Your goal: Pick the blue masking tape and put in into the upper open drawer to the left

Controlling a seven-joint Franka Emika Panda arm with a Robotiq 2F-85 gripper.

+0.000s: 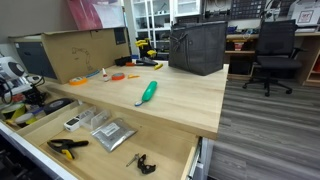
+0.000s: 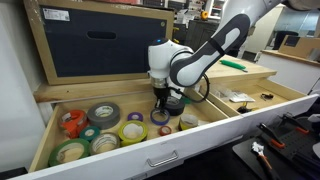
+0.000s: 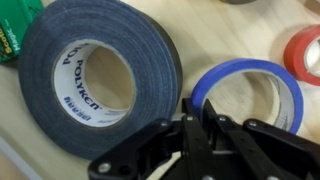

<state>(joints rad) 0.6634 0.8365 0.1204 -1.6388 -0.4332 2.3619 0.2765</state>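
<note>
Gripper (image 3: 200, 118) down in the upper open drawer (image 2: 110, 166), jaws narrow, seemingly pinching the blue masking tape (image 3: 250, 66) beside a black roll (image 3: 40, 50). Placing step; next, release, lift clear.

Workshop, wooden workbench (image 1: 170, 100), tool drawers (image 2: 60, 150)

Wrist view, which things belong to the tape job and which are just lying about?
Job: blue masking tape, gripper, upper open drawer.
Lying about: big dark tape roll, red roll, green object.

Wooden bench (image 1: 190, 100) carries green-handled tool (image 1: 148, 93), orange tool (image 1: 125, 76), cardboard box (image 1: 80, 52)
</note>
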